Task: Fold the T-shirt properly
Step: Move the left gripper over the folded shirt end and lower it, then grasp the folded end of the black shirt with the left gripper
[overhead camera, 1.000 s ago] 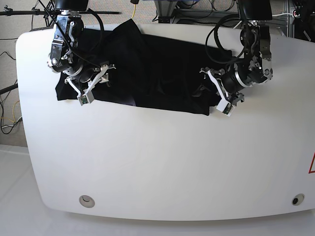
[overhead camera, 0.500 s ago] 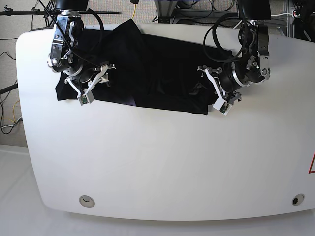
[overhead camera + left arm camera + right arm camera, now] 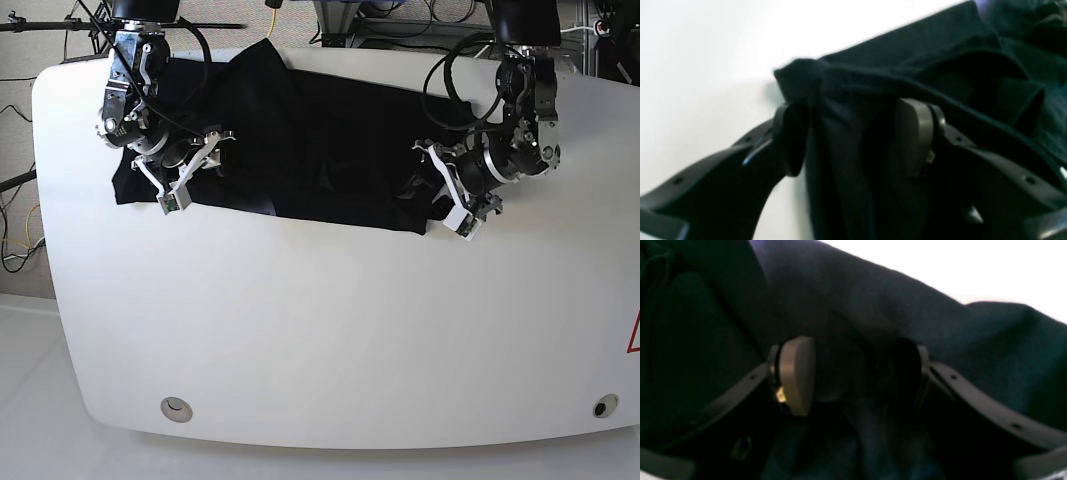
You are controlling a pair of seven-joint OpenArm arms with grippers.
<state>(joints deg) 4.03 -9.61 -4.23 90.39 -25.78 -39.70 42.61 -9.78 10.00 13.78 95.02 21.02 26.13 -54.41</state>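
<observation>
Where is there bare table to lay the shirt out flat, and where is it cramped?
Free: the wide white table from the T-shirt's near hem to the near edge, between the two round ports. Crowded: the far strip, where the shirt lies bunched with the left tool and right tool over its ends.

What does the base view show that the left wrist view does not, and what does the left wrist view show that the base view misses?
Only the base view shows the whole black T-shirt spread across the far side of the white table, with the right gripper over its opposite end.

Only the left wrist view shows a bunched fold of cloth lying between the open pads of the left gripper.

Both show the T-shirt, the table and the left gripper at the shirt's near edge.
</observation>
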